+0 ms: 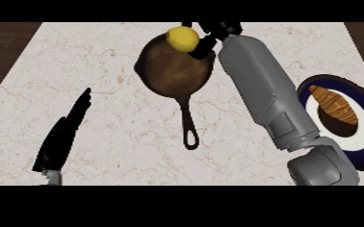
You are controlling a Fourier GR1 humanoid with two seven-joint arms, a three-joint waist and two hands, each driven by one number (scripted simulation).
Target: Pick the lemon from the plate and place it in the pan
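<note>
Right hand [210, 34] at the far rim of the pan [174, 67], fingers curled round the lemon [183, 38], which is held over the pan's far edge. Plate [313, 84] with a croissant [335, 107] at right. Left hand [62, 135] with straight fingers, resting at lower left above the counter [92, 62].
</note>
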